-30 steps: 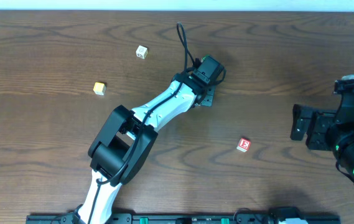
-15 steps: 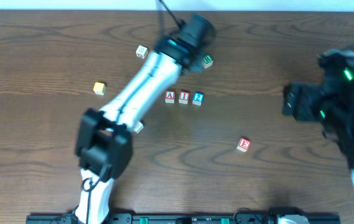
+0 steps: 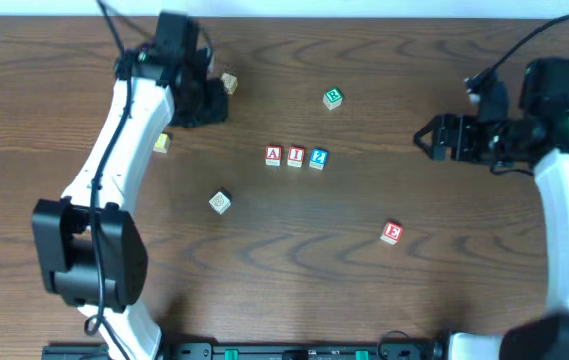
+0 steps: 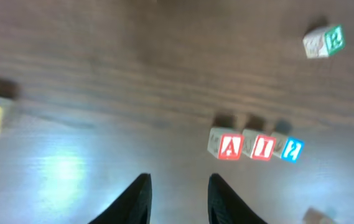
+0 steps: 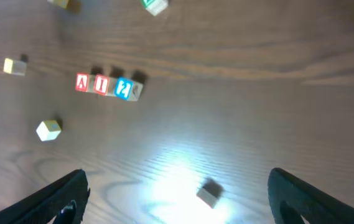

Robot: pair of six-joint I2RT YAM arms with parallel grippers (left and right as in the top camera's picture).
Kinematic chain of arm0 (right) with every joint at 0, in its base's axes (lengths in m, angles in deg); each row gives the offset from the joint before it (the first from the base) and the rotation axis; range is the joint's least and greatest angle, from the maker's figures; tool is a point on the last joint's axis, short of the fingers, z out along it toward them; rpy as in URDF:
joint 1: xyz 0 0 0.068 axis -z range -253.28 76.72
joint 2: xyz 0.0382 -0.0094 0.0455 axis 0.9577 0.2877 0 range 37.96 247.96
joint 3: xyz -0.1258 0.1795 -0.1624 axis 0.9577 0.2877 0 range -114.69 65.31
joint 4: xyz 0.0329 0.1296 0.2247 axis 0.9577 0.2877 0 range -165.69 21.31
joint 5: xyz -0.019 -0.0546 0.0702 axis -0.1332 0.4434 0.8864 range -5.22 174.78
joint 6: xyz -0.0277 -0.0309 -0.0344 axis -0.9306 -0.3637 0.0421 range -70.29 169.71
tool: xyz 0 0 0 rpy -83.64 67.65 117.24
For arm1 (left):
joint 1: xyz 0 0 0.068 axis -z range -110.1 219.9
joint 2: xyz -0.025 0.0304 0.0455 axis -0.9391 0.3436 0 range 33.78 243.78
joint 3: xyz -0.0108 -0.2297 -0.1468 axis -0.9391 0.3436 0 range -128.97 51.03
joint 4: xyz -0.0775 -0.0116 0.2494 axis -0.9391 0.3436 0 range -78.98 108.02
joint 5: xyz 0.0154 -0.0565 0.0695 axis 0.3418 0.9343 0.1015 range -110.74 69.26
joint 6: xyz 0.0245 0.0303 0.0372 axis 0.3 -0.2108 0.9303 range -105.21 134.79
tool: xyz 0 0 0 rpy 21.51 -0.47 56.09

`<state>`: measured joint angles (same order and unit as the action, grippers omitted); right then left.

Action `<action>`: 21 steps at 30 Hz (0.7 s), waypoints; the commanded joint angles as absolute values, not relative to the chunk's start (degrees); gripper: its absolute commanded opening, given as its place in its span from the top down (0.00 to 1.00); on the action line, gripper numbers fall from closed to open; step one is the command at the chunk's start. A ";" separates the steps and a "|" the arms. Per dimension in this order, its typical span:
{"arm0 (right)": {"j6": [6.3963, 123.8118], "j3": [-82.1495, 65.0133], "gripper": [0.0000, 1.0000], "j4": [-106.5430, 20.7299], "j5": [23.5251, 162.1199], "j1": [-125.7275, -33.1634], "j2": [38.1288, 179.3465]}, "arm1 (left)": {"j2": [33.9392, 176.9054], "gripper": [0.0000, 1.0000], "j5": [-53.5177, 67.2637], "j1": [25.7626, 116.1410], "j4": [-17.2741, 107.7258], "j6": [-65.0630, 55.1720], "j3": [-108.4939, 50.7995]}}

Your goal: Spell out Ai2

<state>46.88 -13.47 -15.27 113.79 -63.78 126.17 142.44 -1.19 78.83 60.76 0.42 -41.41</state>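
A block [image 3: 273, 155], i block [image 3: 295, 156], 2 block [image 3: 318, 158] sit in a tight row mid-worktop [image 3: 364, 300], touching or nearly so, reading in order in overhead, so the spelling looks done. Left fingers [image 4: 138, 199] apart, nothing between them, up at the far-left side just beside a cream block [image 3: 229, 83]. Yellow block [image 3: 161, 143] partly hidden by that arm. Right fingers [image 5: 55, 196] spread wide, empty, off to the right, well apart from the row. Step in hand, as I read it: clear out and leave the word alone. To do it well, keep both sets of fingers high and off the row line, with no sweep across centre and no touch-ups unless a block looks off. Room: row well away from every worktop edge, bare wood all round. Green block [image 3: 333, 97] behind, beige block [image 3: 220, 202] front-left, red block [image 3: 392, 233] front-right, all apart from the row. Left arm is close to the far edge, little room there; right side is open.
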 commanded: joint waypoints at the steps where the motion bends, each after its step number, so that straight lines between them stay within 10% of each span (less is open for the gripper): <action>1: 46.53 -8.73 0.14 -19.49 123.19 -63.78 130.65 | 141.32 0.75 8.91 77.78 55.62 -1.70 -32.26; 6: 54.24 -6.85 0.98 -29.58 127.98 -68.16 142.87 | 144.78 0.94 12.03 78.22 47.03 -4.83 -27.12; 21: 66.00 -6.85 0.98 -46.68 127.63 -77.64 153.49 | 152.51 0.94 12.53 78.61 35.95 -10.57 -27.12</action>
<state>62.42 -6.83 -45.82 129.27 -76.81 153.73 151.60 11.92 78.33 36.36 -9.28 -26.84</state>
